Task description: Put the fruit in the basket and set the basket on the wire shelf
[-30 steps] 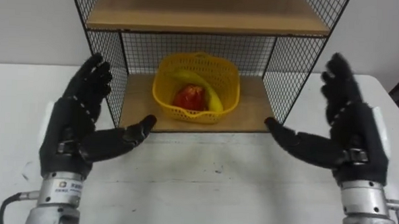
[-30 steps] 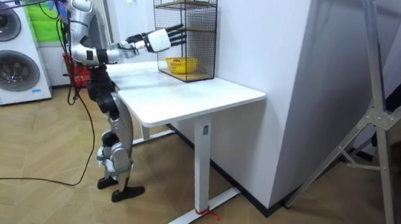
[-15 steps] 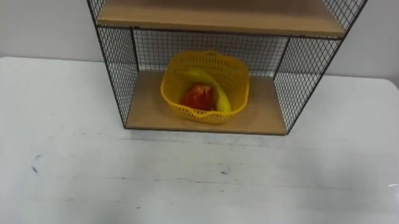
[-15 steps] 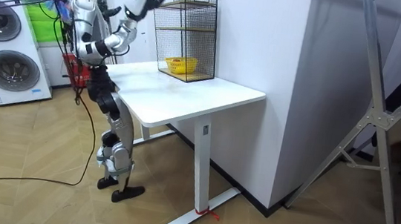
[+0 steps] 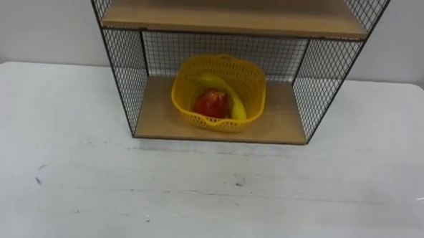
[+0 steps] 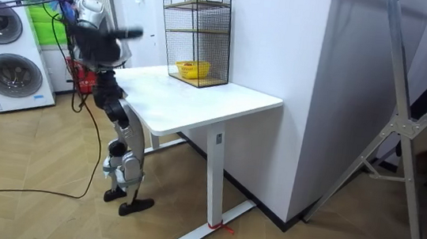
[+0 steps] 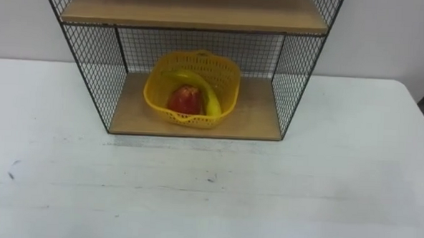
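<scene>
Filling the lower half of the left eye view, the white rectangular tabletop (image 5: 208, 198) carries the black wire-mesh shelf with wooden boards (image 5: 124, 72), which stands at the top centre of the frame. In the middle of its lower board sits the yellow perforated plastic basket (image 5: 215, 121), well inside the mesh walls. In it lie a round red fruit (image 5: 211, 102) and a yellow banana (image 5: 233, 104), touching each other. Judged from this, both steps look done: the fruit is in the basket, the basket is on the shelf, and no further fruit lies on the tabletop. At the upper left of the room view the robot stands at the tabletop's end with one blurred hand (image 6: 133, 32) at chest height, well clear of the basket. Which hand it is, and whether it is spread or closed, cannot be told.
</scene>
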